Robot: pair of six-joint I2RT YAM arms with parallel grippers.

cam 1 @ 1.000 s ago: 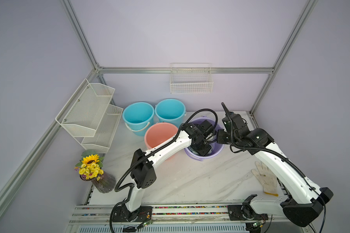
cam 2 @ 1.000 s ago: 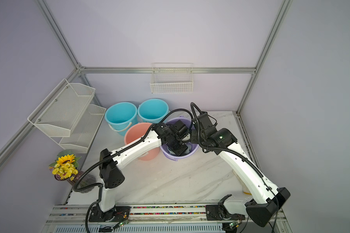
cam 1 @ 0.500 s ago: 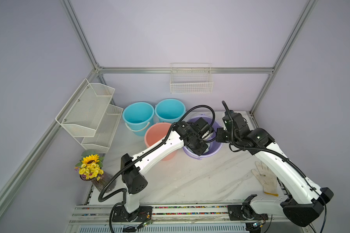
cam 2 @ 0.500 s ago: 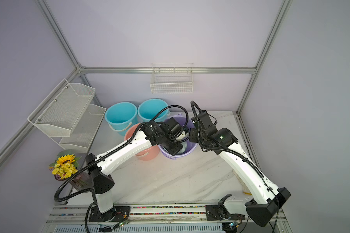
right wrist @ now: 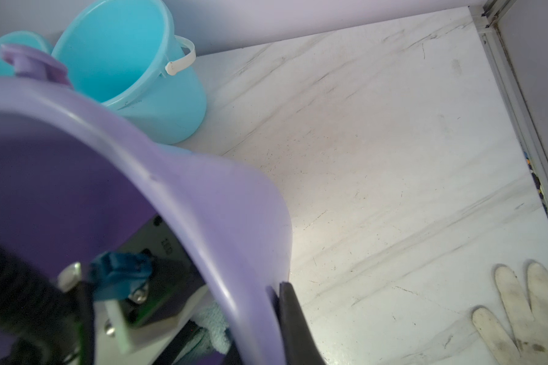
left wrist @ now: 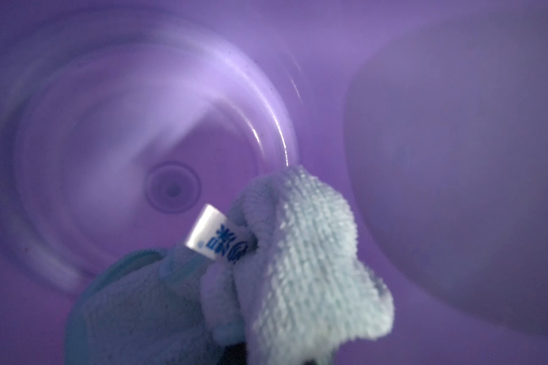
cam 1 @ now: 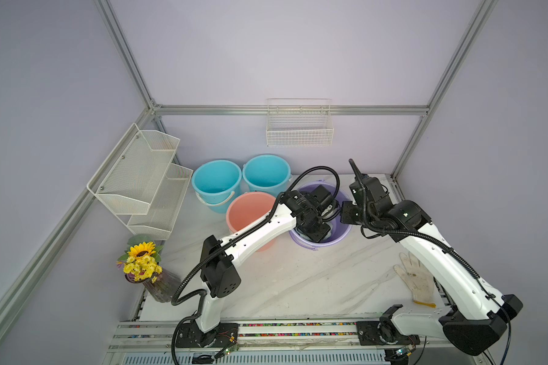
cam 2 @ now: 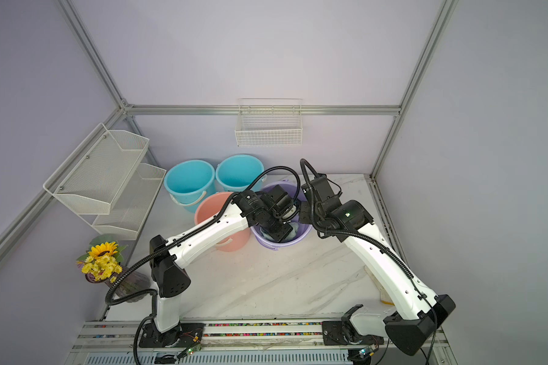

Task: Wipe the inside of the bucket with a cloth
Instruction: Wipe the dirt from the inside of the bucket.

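We start with the marble table. On it the lilac bucket stands a little right of centre in both top views, touching or just beside the pink bucket. Its mouth opens upward toward the camera, so we take its long axis to run roughly vertical, though a slight tilt cannot be ruled out.

The right gripper is clamped on the bucket's rim at the lower middle of its wrist frame, with one dark finger outside the wall. The left gripper reaches down inside the bucket and is clenched on the cloth. The cloth is bunched at the lower centre of the left wrist view, just above the bucket floor. It has no clear long axis. Its white tag sticks out toward the upper left of that frame, at the floor's centre.

We judge the wiping itself is in hand, since blur smears the wall. The next move calls for pressing the cloth against the wall and sweeping it round while the rim is held steady.
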